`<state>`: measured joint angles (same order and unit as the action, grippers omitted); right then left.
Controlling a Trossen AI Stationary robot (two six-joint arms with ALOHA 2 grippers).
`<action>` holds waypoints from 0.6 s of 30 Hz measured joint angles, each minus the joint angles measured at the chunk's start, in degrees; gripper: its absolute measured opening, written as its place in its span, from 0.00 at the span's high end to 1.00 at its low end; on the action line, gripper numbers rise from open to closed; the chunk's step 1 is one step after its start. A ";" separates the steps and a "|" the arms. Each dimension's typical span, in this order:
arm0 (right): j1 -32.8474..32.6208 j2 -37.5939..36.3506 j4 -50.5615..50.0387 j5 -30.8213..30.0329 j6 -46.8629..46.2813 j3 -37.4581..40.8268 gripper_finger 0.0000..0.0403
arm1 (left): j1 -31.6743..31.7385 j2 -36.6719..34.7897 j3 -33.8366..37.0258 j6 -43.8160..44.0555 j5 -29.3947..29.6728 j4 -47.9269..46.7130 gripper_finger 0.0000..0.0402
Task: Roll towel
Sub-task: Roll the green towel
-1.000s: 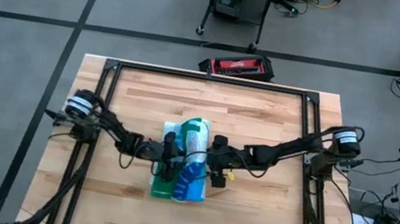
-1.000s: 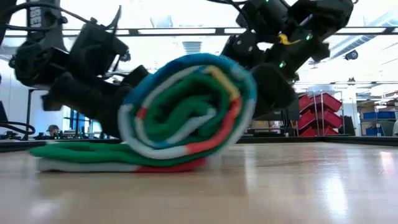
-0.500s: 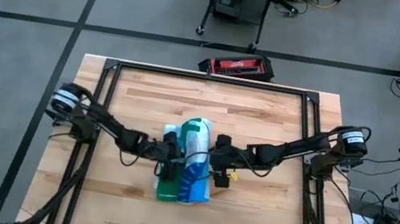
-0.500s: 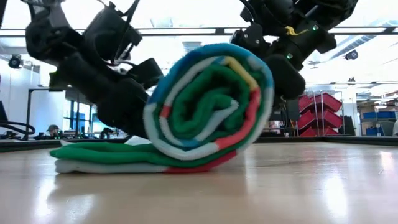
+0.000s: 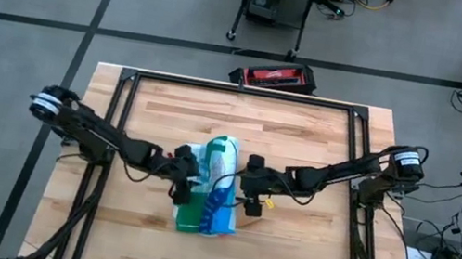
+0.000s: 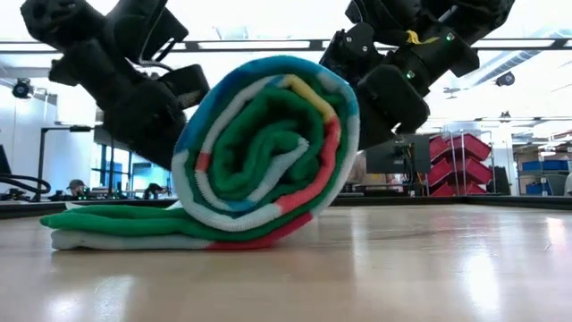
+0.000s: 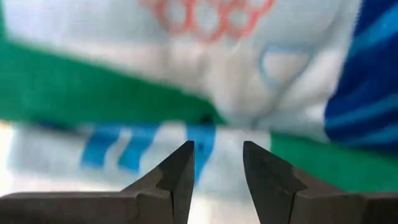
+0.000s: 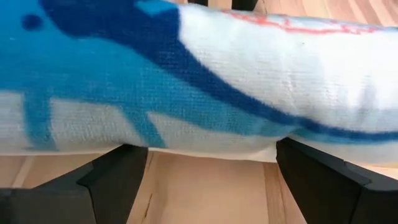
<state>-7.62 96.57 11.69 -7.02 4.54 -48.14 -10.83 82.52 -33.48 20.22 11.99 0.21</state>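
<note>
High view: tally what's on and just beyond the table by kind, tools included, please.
Towel: 1, partly rolled
Robot tools: 2, left tool and right tool, either side of the roll
Red and black case on the floor beyond the table: 1
Total: 4

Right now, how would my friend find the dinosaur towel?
Look at the middle of the wooden table, between the two dark arms. The towel lies there, mostly rolled into a fat spiral with a flat tail. Nothing else on the tabletop is soft, striped and green-backed.
</note>
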 joint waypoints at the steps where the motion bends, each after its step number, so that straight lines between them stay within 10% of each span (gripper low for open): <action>1: 0.00 0.00 0.40 0.02 -0.02 0.00 0.16 | -0.07 -0.80 -0.24 1.58 -0.85 -2.91 0.70; 18: 0.39 6.07 9.23 1.28 0.60 -4.84 0.16 | -4.76 3.44 2.28 12.49 -3.82 -6.07 0.70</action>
<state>-7.22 102.64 20.92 -5.74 5.14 -52.98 -15.59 85.96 -31.20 32.71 8.17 -5.86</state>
